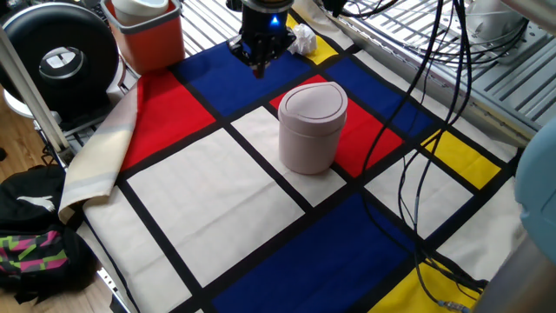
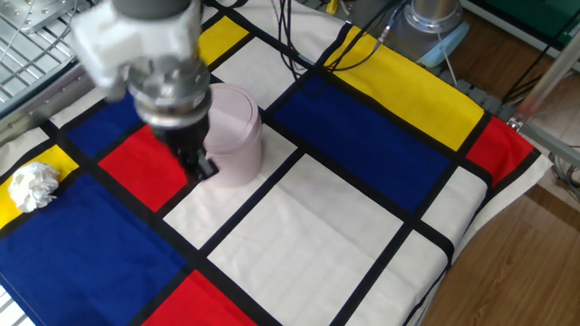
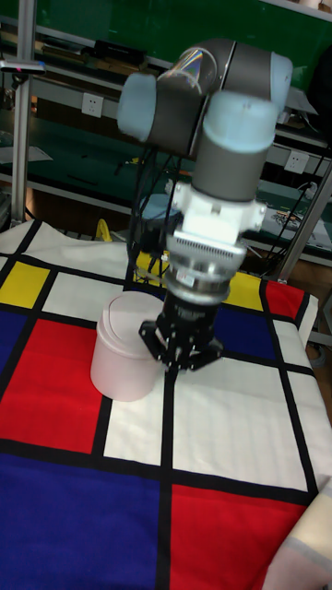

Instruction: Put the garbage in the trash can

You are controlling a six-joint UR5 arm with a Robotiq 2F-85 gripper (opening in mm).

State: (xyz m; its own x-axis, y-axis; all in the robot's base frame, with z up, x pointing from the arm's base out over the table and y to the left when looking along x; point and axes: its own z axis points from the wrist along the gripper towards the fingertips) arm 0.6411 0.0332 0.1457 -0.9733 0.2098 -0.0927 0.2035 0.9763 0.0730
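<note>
The garbage [image 1: 301,37], a crumpled white paper wad, lies on a yellow patch at the far edge of the cloth; it also shows at the left edge in the other fixed view [image 2: 32,186]. The pale pink trash can [image 1: 311,126] stands upright mostly on a white patch, lid closed [image 2: 237,136] [image 3: 124,346]. My gripper [image 1: 258,71] hangs above the white patches beside the can, pointing down, its fingers together with nothing held. It is motion-blurred [image 2: 201,165] in the other fixed view. In the tall view the gripper [image 3: 182,361] sits just right of the can.
A red-orange square bin [image 1: 148,35] with a white insert stands at the far left corner beside a black round device [image 1: 59,59]. Black cables [image 1: 434,104] hang across the right side. The colour-block cloth [image 1: 217,200] droops over the left table edge.
</note>
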